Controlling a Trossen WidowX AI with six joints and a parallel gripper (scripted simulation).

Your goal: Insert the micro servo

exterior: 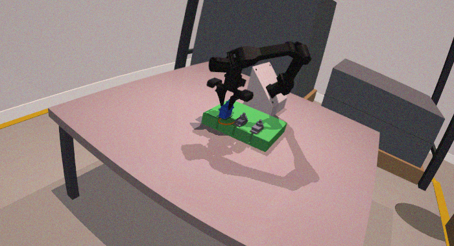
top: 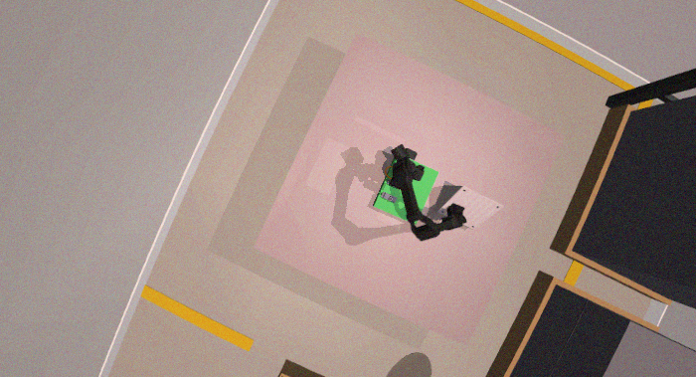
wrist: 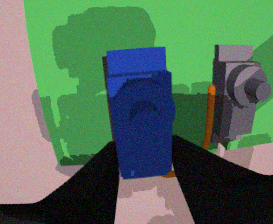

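Note:
A blue micro servo point(exterior: 225, 111) point(wrist: 142, 125) is held upright between the fingertips of my gripper point(exterior: 226, 106) point(wrist: 143, 145), which is shut on it. Its shaft side faces up toward the wrist camera. The servo is over the outer end of the green deck point(exterior: 272, 124) point(wrist: 187, 30) point(top: 423, 189); whether its underside touches the deck cannot be told. Its orange cable point(wrist: 211, 117) point(exterior: 226, 123) curves out beside it near the deck's edge. The marked pocket is hidden beneath the servo. In the top view the arm covers the servo.
Two grey servos sit in the deck beside the blue one; the nearer grey servo point(exterior: 241, 120) point(wrist: 237, 95) is close to my finger, the farther one point(exterior: 257, 126) point(top: 389, 197) beyond it. A pale wedge-shaped block point(exterior: 266, 77) point(top: 479, 207) stands behind the deck, near the arm's base.

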